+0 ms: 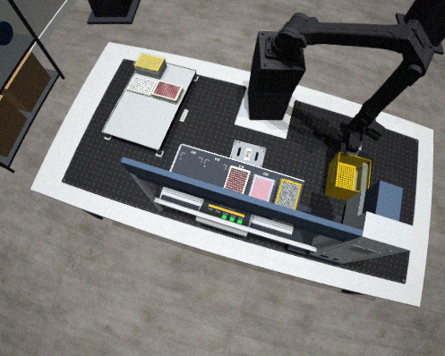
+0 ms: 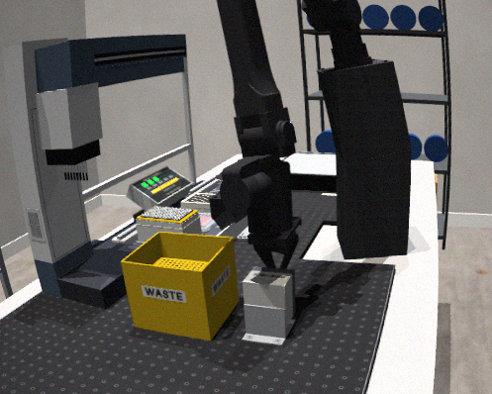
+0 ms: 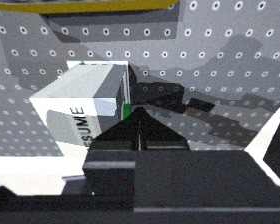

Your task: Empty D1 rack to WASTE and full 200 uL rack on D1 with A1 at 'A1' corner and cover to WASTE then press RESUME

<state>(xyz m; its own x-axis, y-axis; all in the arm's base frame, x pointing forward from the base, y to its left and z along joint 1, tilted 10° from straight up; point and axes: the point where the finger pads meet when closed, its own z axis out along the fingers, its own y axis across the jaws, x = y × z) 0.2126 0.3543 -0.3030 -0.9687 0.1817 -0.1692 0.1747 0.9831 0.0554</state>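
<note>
My gripper (image 2: 276, 262) is shut and empty. Its tips press against the side of the grey RESUME box (image 2: 268, 302), right beside the yellow WASTE bin (image 2: 181, 284). In the wrist view the closed tips (image 3: 139, 112) touch a thin green sliver of the key (image 3: 125, 111) at the box (image 3: 83, 105) face. An empty yellow rack (image 2: 181, 263) lies flat inside the bin, below the rim. A yellow-edged rack full of tips (image 1: 288, 194) sits uncovered on D1, and it also shows in the exterior view (image 2: 167, 220).
The pink plate (image 1: 261, 188) and the red reservoir (image 1: 236, 179) sit beside D1. The shelf tray (image 1: 150, 105) holds a yellow rack (image 1: 149, 63) and two other pieces. The liquid handler column (image 2: 64, 163), its panel (image 2: 161, 184) and the arm's base block (image 2: 371, 163) stand close by.
</note>
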